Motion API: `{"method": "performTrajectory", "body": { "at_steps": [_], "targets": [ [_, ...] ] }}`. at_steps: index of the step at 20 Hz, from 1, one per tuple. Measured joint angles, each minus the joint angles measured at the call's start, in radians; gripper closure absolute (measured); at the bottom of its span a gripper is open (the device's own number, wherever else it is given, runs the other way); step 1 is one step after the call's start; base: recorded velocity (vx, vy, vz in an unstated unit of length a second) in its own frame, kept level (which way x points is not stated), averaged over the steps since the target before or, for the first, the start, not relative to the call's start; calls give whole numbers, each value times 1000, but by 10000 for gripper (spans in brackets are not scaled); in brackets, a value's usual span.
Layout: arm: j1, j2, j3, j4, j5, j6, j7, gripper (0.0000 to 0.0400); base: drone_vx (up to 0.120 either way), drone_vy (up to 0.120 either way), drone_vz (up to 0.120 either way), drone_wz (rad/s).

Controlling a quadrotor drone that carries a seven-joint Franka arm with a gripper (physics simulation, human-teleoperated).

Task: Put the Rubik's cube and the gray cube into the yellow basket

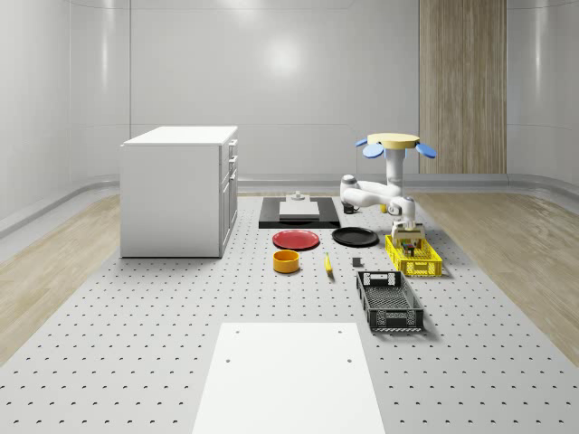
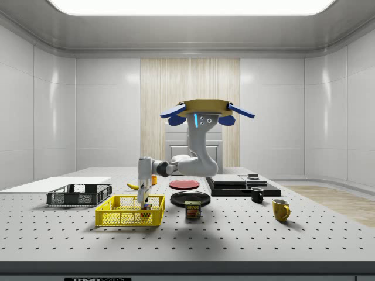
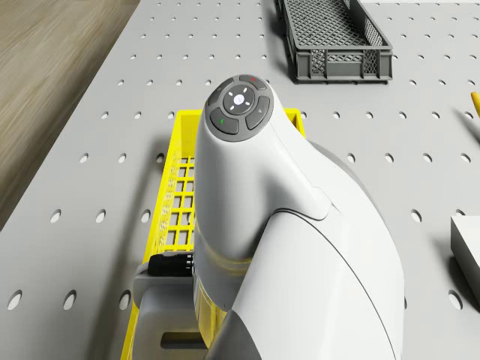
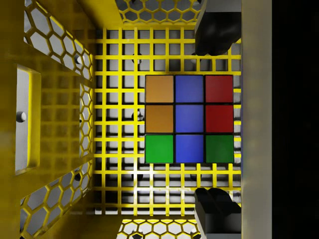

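Observation:
The Rubik's cube (image 4: 189, 118) lies on the mesh floor of the yellow basket (image 4: 50, 74), its top face orange, blue, red and green. My gripper (image 4: 214, 119) reaches down into the basket (image 1: 425, 268) with its dark fingers (image 4: 217, 32) open on either side of the cube, a gap at each side. In the side view the gripper (image 2: 144, 205) is inside the basket (image 2: 126, 218). The drone (image 1: 393, 142) hovers above the table just behind the basket. A gray cube (image 1: 357, 263) rests on the table beside the basket, also at the drone view's edge (image 3: 466, 255).
A black basket (image 1: 389, 303) stands in front of the yellow one. A banana (image 1: 327, 263), orange bowl (image 1: 286, 261), red plate (image 1: 296, 240) and black plate (image 1: 355, 237) lie nearby. A white cabinet (image 1: 181, 190) stands at the whole-scene view's left. A can (image 2: 192, 209) and two mugs (image 2: 281, 209) are also on the table.

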Motion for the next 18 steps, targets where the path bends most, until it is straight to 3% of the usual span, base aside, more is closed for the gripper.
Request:
{"method": "performTrajectory", "body": {
  "at_steps": [3, 7, 18],
  "targets": [
    [1, -1, 31, 0, 30, -9, -1, 3, 0, 0, 120, 0],
    [2, -4, 54, 0, 52, -13, -2, 1, 0, -120, 110, 0],
    [3, -11, 69, 0, 69, -12, -2, 0, 0, -120, 0, 0]
  ]
}}
